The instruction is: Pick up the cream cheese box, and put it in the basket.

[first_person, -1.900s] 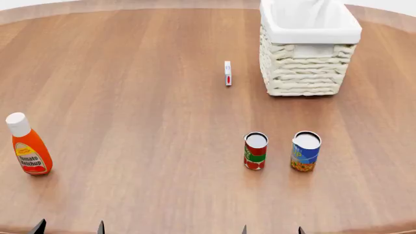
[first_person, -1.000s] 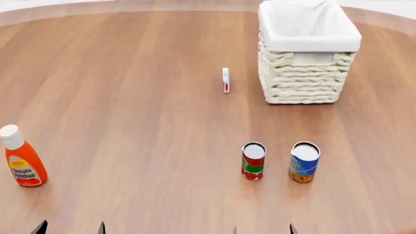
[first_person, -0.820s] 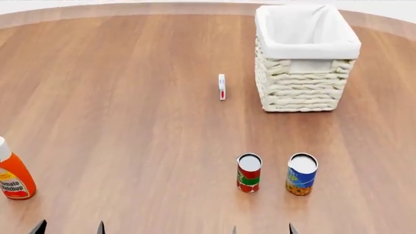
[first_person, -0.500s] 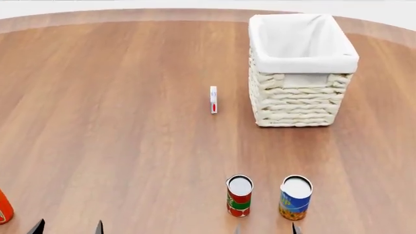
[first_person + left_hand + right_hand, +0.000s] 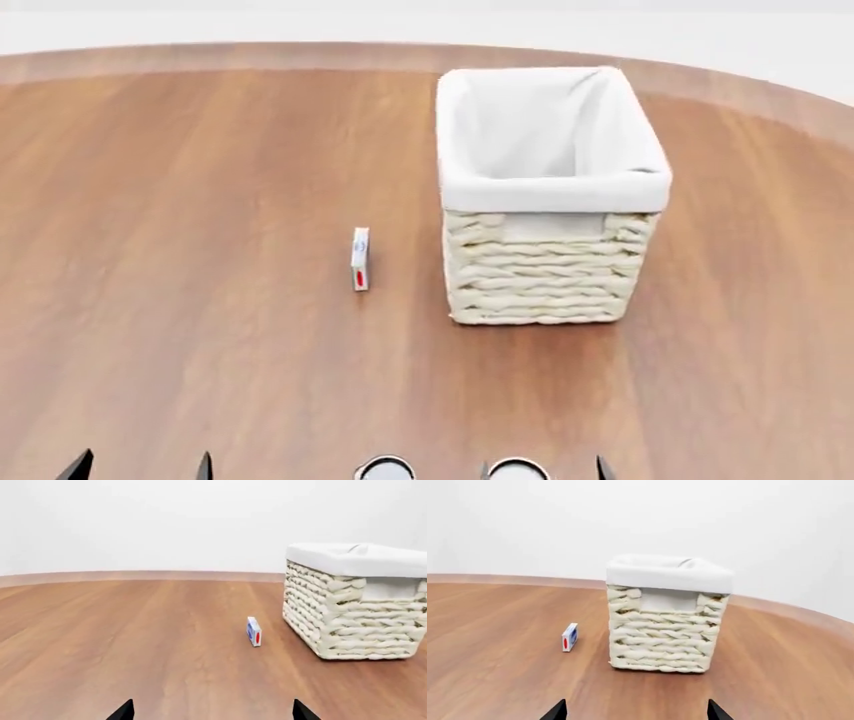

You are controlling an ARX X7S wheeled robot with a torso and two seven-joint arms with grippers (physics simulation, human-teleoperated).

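The cream cheese box (image 5: 359, 258), small, thin and white with a blue oval and a red patch, stands on edge on the wooden table just left of the basket (image 5: 545, 270). It also shows in the left wrist view (image 5: 254, 631) and the right wrist view (image 5: 570, 637). The basket is tall, cream wicker with a white liner over its rim (image 5: 353, 560) (image 5: 667, 575). My left gripper (image 5: 140, 467) (image 5: 211, 713) is open and empty, far short of the box. My right gripper (image 5: 541, 470) (image 5: 635, 711) is open and empty too.
The tops of two cans (image 5: 386, 468) (image 5: 515, 468) show at the bottom edge of the head view, between the gripper tips. The round table's far edge (image 5: 267, 48) curves behind the basket.
The view has moved forward and right: basket and box slid down and left in the head view, the cans dropped to the bottom edge, and the ketchup bottle left the view. Grippers stay open.
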